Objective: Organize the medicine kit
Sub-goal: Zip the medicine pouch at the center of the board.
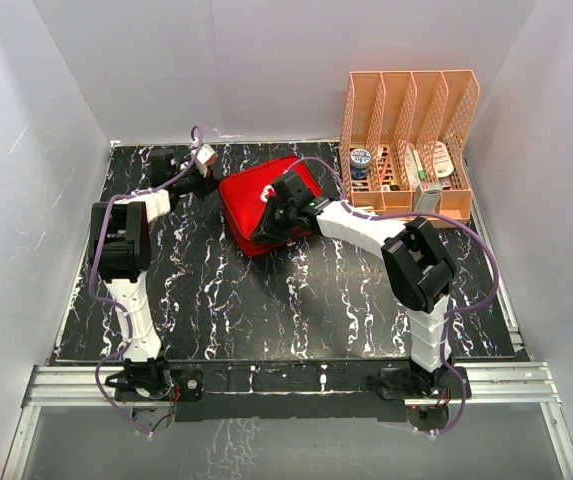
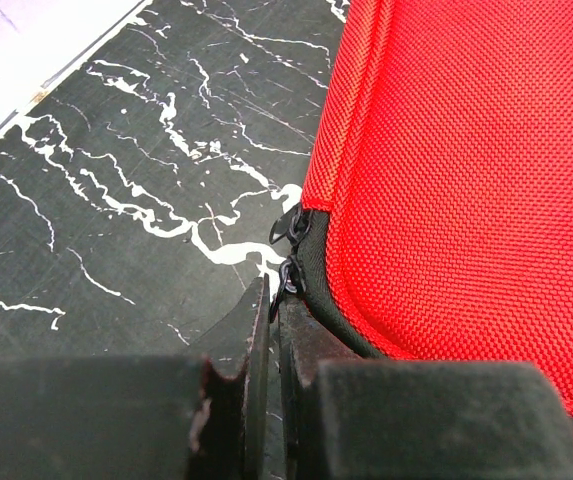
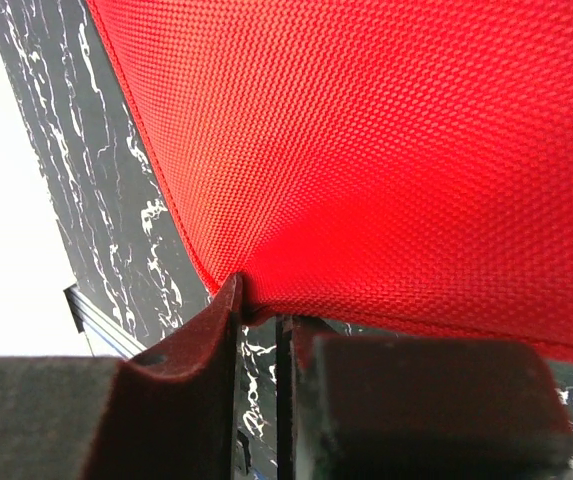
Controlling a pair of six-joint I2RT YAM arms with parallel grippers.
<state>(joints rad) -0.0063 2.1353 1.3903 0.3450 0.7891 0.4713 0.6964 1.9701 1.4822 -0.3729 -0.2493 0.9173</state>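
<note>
Opening kit (image 1: 254,198) seemingly underway: left gripper (image 2: 274,312) pinching zip pull (image 2: 287,270), right gripper (image 3: 258,305) clamping kit edge; next likely needing steady drag along zipper.

Medicine kit (image 1: 246,195) lid partly beneath right tool (image 1: 276,208)

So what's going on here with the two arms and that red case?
Both arms are working on the red kit, which lies on the table and looks zipped shut. The left gripper is closed on a zip pull at one corner. The right gripper pinches the kit's fabric edge. Neither arm touches the rack behind it.
</note>
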